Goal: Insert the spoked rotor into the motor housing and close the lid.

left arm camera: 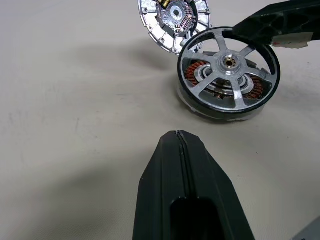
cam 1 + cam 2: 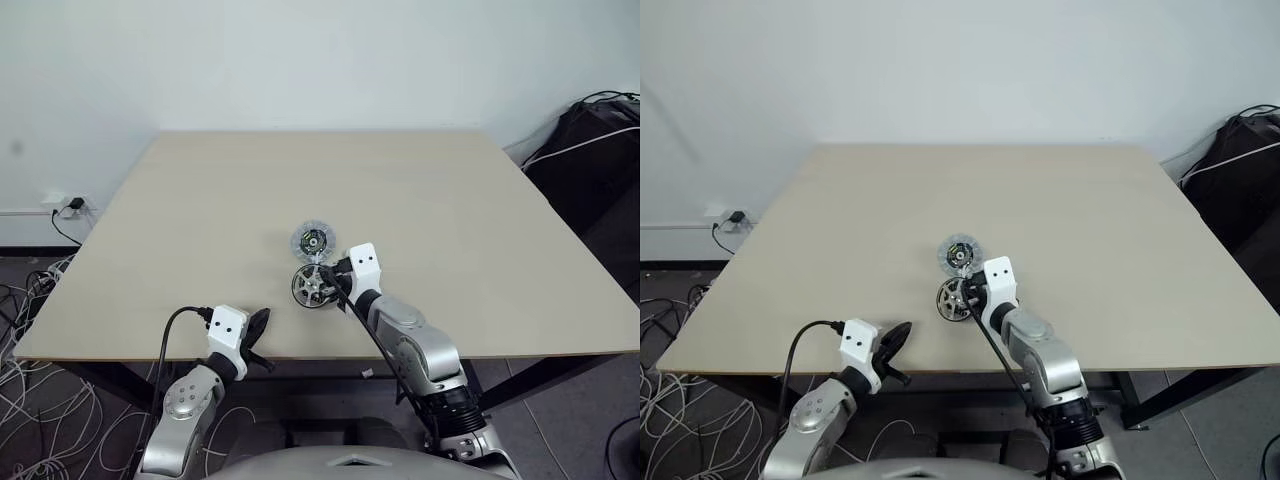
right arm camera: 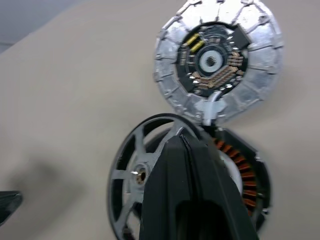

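Observation:
The spoked rotor (image 1: 228, 64), a dark-rimmed ring with silver spokes, lies near the table's front middle on a disc of copper-brown windings (image 3: 245, 180). The windings show between its spokes, and it looks slightly tilted. Just beyond it lies the lid, a pale silvery disc with a dark centre. A short white lead joins the lid to the motor housing that holds the windings. My right gripper (image 2: 337, 272) is shut, and its tips touch the rotor's rim on the right side. Shut and holding nothing, my left gripper (image 2: 262, 322) hovers at the table's front edge, left of the rotor.
The beige table (image 2: 200, 200) stretches wide around the parts. Loose cables (image 2: 30, 350) cover the floor at the left, below a wall socket (image 2: 70, 205). Dark gear with cables (image 2: 600, 130) sits off the table's right side.

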